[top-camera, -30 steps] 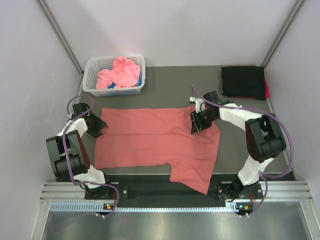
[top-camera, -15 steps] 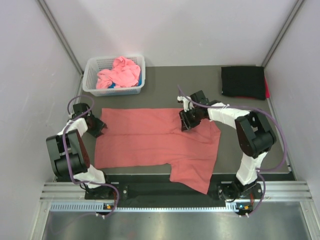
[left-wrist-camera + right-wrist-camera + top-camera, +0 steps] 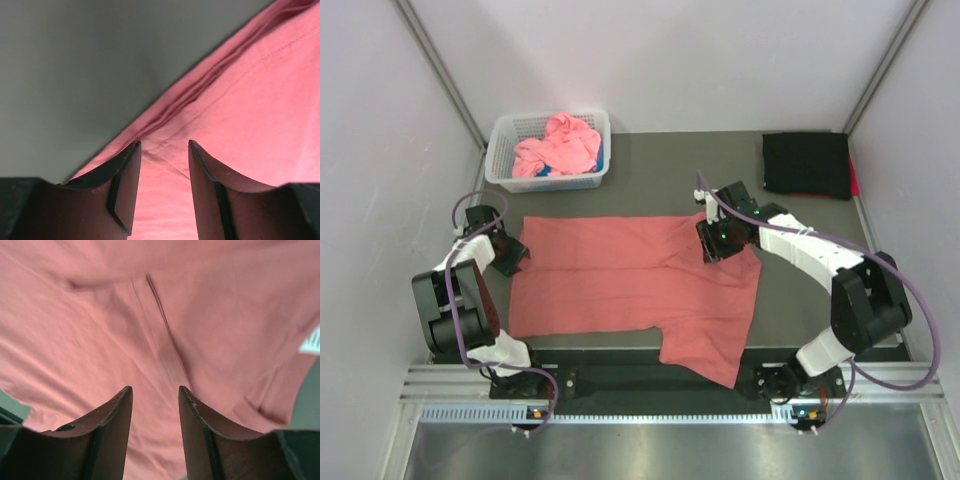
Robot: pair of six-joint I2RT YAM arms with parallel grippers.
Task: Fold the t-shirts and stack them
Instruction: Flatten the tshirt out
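Across the middle of the bench (image 3: 660, 170), find the salmon-red t-shirt (image 3: 620, 280) spread mostly flat, with one flap spilling past the near edge on the right side. Farther back, note a pink t-shirt (image 3: 558, 145) heaped in the white basket (image 3: 500, 165) at the left, and a black t-shirt (image 3: 806, 164) folded at the right corner.

On the risks: could pinch only the top layer at the wrinkled seam under the right pincer (image 3: 715, 242), dragging the cloth into a bunch rather than a clean fold. Could also miss the thin hem on the left side and close on bare bench. Might slide the whole shirt toward the near edge, helped by the weight of the hanging flap, if lifted by one arm alone.

As for the right pincer: parted by a modest gap, gripping nothing, raised over the seam, clear of the cloth. Much the same for the left pincer (image 3: 165, 146): moderately parted, empty, tips just inside the shirt's far-left hem, beside the grey bench.
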